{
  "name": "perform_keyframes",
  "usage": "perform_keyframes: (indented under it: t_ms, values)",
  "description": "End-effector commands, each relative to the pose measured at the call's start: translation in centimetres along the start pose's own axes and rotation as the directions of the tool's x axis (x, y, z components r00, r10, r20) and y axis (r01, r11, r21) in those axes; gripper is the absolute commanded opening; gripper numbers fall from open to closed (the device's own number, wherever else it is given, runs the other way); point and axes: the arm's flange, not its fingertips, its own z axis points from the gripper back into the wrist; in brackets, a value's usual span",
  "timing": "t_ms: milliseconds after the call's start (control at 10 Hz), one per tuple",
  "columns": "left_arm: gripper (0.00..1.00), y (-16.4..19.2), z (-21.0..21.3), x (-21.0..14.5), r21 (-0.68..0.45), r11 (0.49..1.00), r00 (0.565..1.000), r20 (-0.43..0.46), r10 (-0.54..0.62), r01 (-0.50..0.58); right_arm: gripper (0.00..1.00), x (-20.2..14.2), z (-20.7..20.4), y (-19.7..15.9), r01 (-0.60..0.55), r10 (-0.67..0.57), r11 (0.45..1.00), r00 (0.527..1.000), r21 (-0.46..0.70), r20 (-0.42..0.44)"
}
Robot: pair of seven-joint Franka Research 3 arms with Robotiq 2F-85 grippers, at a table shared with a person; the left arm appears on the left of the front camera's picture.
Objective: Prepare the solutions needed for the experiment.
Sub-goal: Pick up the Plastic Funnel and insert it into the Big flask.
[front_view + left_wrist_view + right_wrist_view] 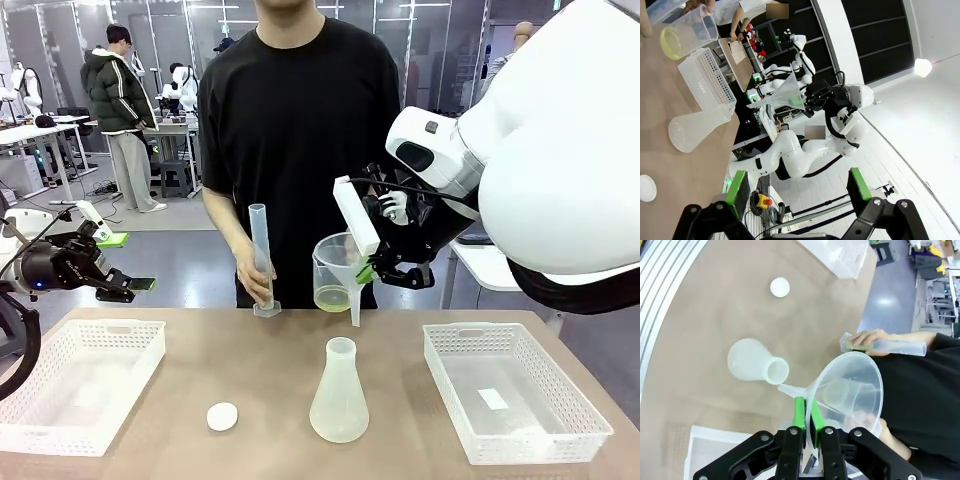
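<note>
Nearest the lens in front view: log frosted conical flask (pixel 339 392), upright on table (pixel 270 360), small white cap (pixel 222 416) beside it, left basket (pixel 110 324) and right basket (pixel 500 328) flanking. Above flask, find right gripper (pixel 368 268) clamped on clear funnel (pixel 354 305), stem pointing down, not in flask neck. Just behind funnel, spot plastic beaker (pixel 322 262) carrying the solutions (pixel 331 298), a shallow pale yellow-green pool at its bottom. Note person's hand (pixel 256 282) wrapped round graduated cylinder (pixel 260 235), base on table. Left gripper (pixel 130 286) hovering over left basket.

Left wrist view: confirm left gripper (pixel 798 187) spread wide, nothing between pads. Beaker (pixel 695 27) at top left, solutions (pixel 672 42) inside.

Right wrist view: confirm right gripper (pixel 806 410) pinching funnel (pixel 850 385) at rim; stem tip close beside flask (pixel 755 362) mouth.

Handling, as judgement: light load, quick to slosh; beaker likely thin, smooth, slightly yielding. Best taken mid-wall, upright, gentle squeeze.

Writing: none legible. White tag (pixel 492 398) in right basket too small to read.
</note>
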Motion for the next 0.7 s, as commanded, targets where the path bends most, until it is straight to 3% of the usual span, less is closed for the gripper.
perform_keyframes:
  t_ms: [0,600]
  values:
    - [1.0,-0.1,-0.1,0.1,-0.001,1.0,1.0,-0.001,-0.008,0.008,0.05,-0.6,-1.6,0.1,-0.015,0.018,0.999,0.997,-0.044,0.076]
    - [1.0,-0.1,-0.1,0.1,-0.001,1.0,1.0,-0.001,-0.008,0.008,0.05,-1.3,-3.5,0.0,0.021,-0.02,1.0,0.998,-0.015,0.058]
